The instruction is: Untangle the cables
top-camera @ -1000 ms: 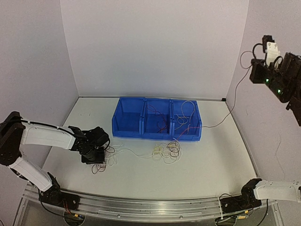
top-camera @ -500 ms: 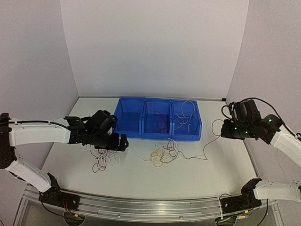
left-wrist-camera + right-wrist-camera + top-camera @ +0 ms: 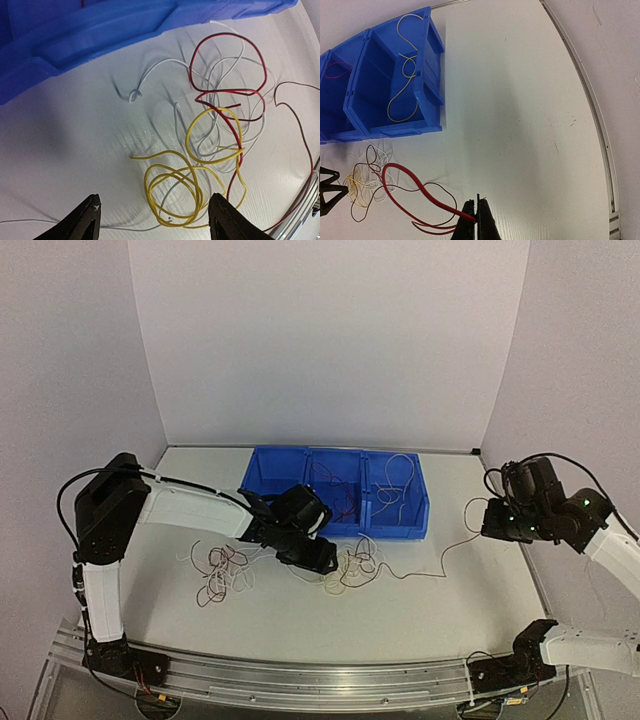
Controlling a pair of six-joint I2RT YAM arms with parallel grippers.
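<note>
A tangle of thin white, red and yellow cables point(image 3: 352, 565) lies on the table just in front of the blue bins point(image 3: 270, 502). My left gripper point(image 3: 318, 558) is open right at its left side. In the left wrist view a yellow coil point(image 3: 172, 190) lies on the table between the open fingertips point(image 3: 89, 216), with red point(image 3: 225, 90) and white point(image 3: 155, 67) loops beyond. My right gripper point(image 3: 492, 522) is shut on a red cable point(image 3: 415, 187) that runs back to the tangle point(image 3: 365, 180). A second loose pile point(image 3: 220, 575) lies to the left.
The three-part blue bin point(image 3: 395, 85) holds a few cables in its middle and right parts. The table's rail edge point(image 3: 600, 130) runs along the right. Grey walls close in the left, back and right.
My left arm has swung right from the left pile to the middle tangle, gripper open. My right gripper has come well down, holding its cable low at the right.
</note>
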